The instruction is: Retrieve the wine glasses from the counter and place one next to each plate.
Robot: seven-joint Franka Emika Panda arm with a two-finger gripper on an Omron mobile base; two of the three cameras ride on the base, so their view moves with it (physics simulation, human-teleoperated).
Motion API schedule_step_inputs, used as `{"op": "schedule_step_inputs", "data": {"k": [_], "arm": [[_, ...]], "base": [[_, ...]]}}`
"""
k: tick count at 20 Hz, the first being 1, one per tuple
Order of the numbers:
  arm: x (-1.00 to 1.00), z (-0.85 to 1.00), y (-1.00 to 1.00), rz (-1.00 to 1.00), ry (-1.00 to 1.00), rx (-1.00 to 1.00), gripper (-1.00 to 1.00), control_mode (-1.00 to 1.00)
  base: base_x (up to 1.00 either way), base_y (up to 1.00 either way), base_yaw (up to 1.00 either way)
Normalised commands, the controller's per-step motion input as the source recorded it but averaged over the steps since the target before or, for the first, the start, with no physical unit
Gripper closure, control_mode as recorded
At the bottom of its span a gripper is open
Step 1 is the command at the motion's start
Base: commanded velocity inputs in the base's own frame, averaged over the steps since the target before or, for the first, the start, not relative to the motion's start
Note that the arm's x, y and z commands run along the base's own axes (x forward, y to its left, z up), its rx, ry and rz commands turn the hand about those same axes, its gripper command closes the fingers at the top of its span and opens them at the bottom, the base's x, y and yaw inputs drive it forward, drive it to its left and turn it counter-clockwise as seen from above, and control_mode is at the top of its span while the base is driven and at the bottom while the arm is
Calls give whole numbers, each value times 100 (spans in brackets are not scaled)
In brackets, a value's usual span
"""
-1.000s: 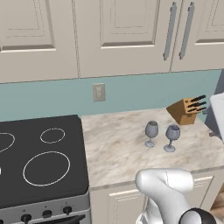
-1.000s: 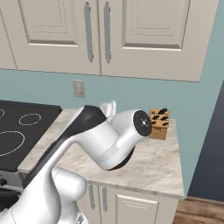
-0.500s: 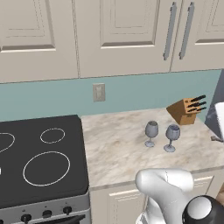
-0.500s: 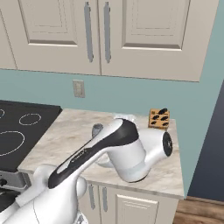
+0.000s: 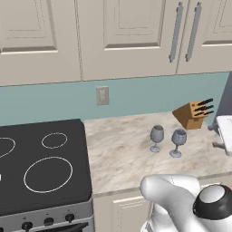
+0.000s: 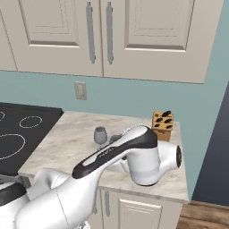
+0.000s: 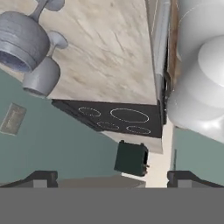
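Observation:
Two smoky grey wine glasses stand upright side by side on the beige marbled counter [image 5: 122, 149], the left glass [image 5: 157, 137] a little behind the right glass [image 5: 178, 142]. My gripper [image 5: 215, 137] hovers at the counter's right end, to the right of the glasses and apart from them. The hand view is rolled over: both glasses [image 7: 22, 41] [image 7: 41, 76] sit at its upper left, and the fingertips [image 7: 41, 177] stand wide apart, open, with nothing between them. In the right base view my arm hides most of one glass; the other glass [image 6: 100, 134] shows. No plate is in view.
A wooden knife block [image 5: 192, 114] stands against the teal wall behind the glasses. A black stove [image 5: 41, 163] adjoins the counter on the left. Cream upper cabinets [image 5: 131, 36] hang above. A wall outlet [image 5: 102, 95] sits over the counter.
My arm has swung to the right across the counter in the right base view, carrying the hand toward the counter's right end. The glasses have not moved.

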Motion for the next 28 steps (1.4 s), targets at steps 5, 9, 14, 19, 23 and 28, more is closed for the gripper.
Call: {"op": "schedule_step_inputs", "data": {"k": [5,9,14,19,23,28], "arm": [[28,-21,-11,0,14,7,-100,-100],[5,-22,-16,2,0,17,-100,-100],[17,-25,-7,0,1,6,-100,-100],[27,-25,-3,0,6,0,-100,-100],[19,-34,0,0,9,0,-100,-100],[20,-32,0,0,2,0,-100,-100]], "base": [[0,0,0],[0,0,0],[0,0,0],[0,0,0],[0,0,0],[0,0,0]]}}
